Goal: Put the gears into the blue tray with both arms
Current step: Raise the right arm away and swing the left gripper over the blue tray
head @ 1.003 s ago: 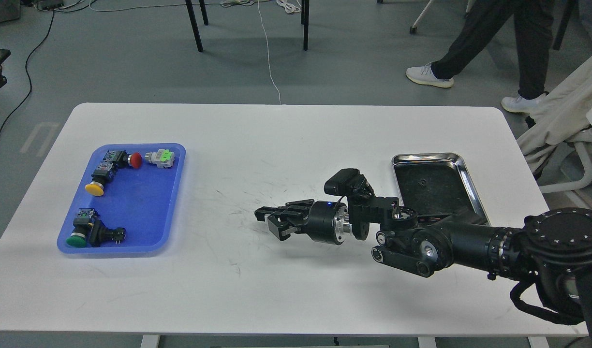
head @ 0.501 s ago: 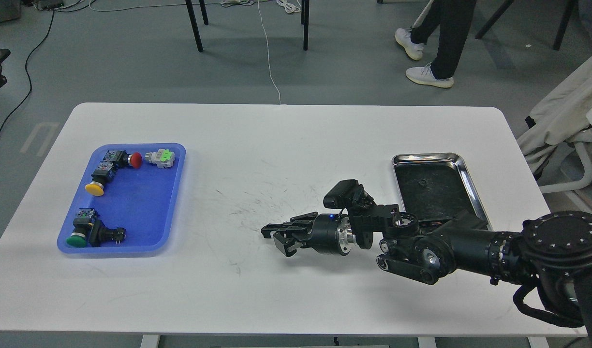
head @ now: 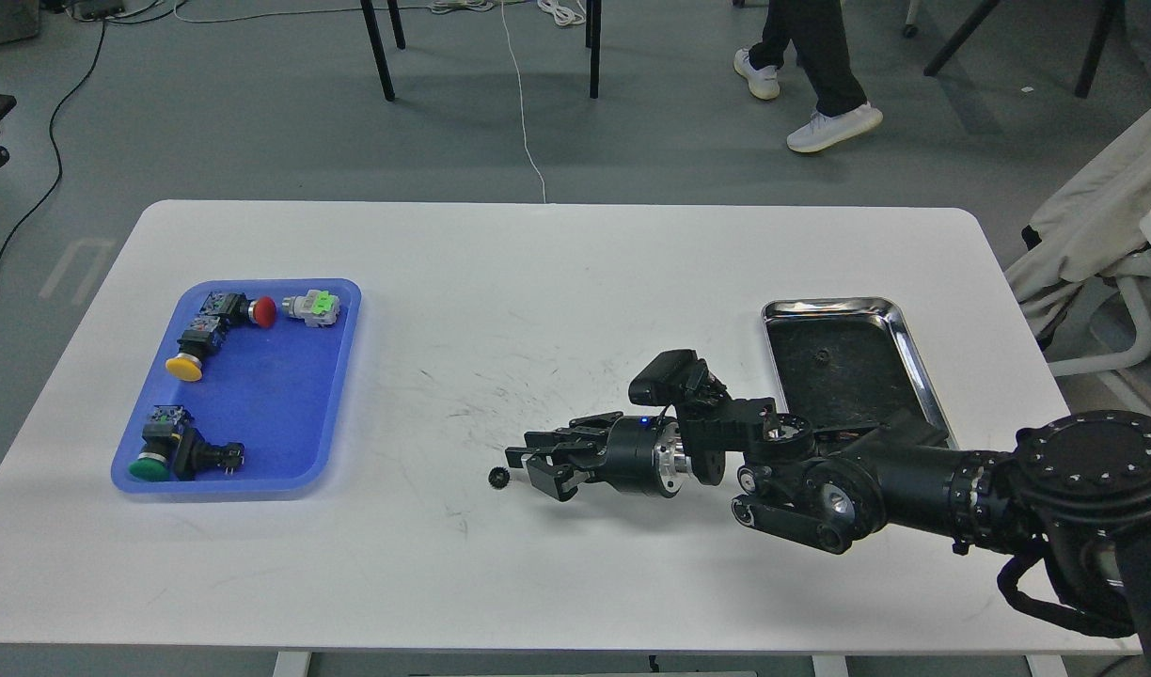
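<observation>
A gear [head: 498, 478] that wasn't visible half a second ago now lies on the table [head: 557, 282] just off my right gripper [head: 528, 465], fingers spread, probably parked mid-table for a handoff toward the blue tray [head: 340, 376].

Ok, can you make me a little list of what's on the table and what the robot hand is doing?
table: white table
left side: blue tray holding push-button switches with red, yellow and green caps
right side: shiny steel tray, one small dark gear-like thing in it
middle: one tiny black gear lying on the table, outside both trays
right gripper: open, low over the table, fingertips right beside the gear
left arm: just a bit in view at the left edge
gears in blue tray: none seen
</observation>
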Tool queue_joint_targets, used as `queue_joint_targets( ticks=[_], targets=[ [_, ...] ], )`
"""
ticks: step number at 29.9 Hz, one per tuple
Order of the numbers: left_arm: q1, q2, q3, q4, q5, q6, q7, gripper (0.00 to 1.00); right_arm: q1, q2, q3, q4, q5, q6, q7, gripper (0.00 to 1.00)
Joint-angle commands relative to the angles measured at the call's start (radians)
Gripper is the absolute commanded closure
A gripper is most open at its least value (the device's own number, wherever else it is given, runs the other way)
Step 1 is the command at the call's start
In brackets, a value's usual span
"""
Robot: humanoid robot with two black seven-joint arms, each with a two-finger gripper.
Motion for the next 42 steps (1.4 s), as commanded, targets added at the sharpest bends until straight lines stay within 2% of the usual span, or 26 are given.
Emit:
queue_joint_targets(
  ticks=[1, 4, 6, 10, 14, 20, 25, 35, 39, 42],
  targets=[
    [0.000, 0.011, 0.000, -0.006, 0.000, 0.000, 0.000, 0.01, 0.006, 0.000, 0.031, -0.009, 0.013, -0.004, 0.000, 0.43],
    [0.002, 0.011, 0.001, -0.012, 0.002, 0.006, 0.002, 0.01, 0.020, 0.000, 0.151, -0.019, 0.078, 0.008, 0.000, 0.32],
    [0.002, 0.011, 0.012, -0.012, 0.003, 0.023, 0.005, 0.01, 0.043, 0.000, 0.211, -0.024, 0.130, 0.015, 0.000, 0.29],
    [-0.006, 0.010, 0.070, -0.015, 0.026, 0.072, -0.002, 0.01, 0.121, 0.000, 0.278, -0.068, 0.261, 0.019, 0.000, 0.28],
    [-0.008, 0.016, 0.075, -0.075, 0.135, 0.133, -0.008, 0.01, 0.176, 0.000, 0.312, -0.088, 0.379, 0.017, 0.000, 0.27],
    [0.000, 0.014, 0.092, -0.179, 0.195, 0.127, -0.021, 0.01, 0.222, 0.000, 0.416, -0.090, 0.514, 0.003, 0.000, 0.26],
    [-0.002, 0.013, 0.126, -0.279, 0.348, 0.147, -0.023, 0.02, 0.255, 0.000, 0.479, -0.101, 0.601, 0.003, 0.000, 0.26],
    [-0.002, 0.028, 0.192, -0.478, 0.597, 0.209, -0.029, 0.02, 0.331, -0.159, 0.489, -0.098, 0.855, 0.005, 0.000, 0.24],
    [-0.002, 0.065, 0.250, -0.564, 0.661, 0.210, -0.052, 0.02, 0.356, -0.212, 0.487, -0.099, 0.936, 0.005, 0.000, 0.20],
    [-0.002, 0.076, 0.288, -0.613, 0.687, 0.198, -0.054, 0.01, 0.360, -0.250, 0.487, -0.096, 0.974, 0.005, 0.000, 0.20]
  ],
)
